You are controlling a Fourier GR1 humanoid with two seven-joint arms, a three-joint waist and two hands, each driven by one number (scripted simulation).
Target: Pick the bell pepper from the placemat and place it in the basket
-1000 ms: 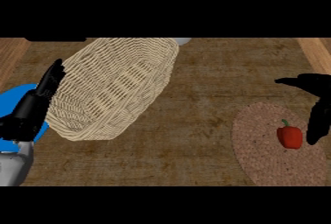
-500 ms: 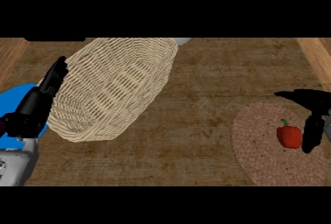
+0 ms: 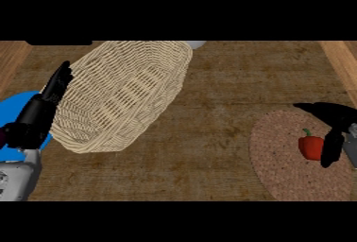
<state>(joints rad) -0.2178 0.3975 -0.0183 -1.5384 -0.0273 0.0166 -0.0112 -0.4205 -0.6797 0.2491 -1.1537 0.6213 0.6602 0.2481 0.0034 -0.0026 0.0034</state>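
Note:
A small red bell pepper (image 3: pixel 311 147) with a dark stem lies on a round brown woven placemat (image 3: pixel 286 165) at the right of the counter. My right hand (image 3: pixel 335 127) hovers at the pepper's right side, fingers spread open, one finger reaching down beside it and another stretched above it. No finger is curled round the pepper. A large tan wicker basket (image 3: pixel 122 94) lies at the upper left. My left hand (image 3: pixel 43 111) rests open along the basket's left rim, fingers pointing up.
A blue plate (image 3: pixel 21 111) lies partly under my left hand at the left edge. Wooden strips (image 3: pixel 343 61) border the counter at both sides. Brown counter surface (image 3: pixel 209 137) stretches between basket and placemat.
My right hand has come down and leftward toward the pepper, its fingers now beside it. The left hand, basket and pepper have stayed put.

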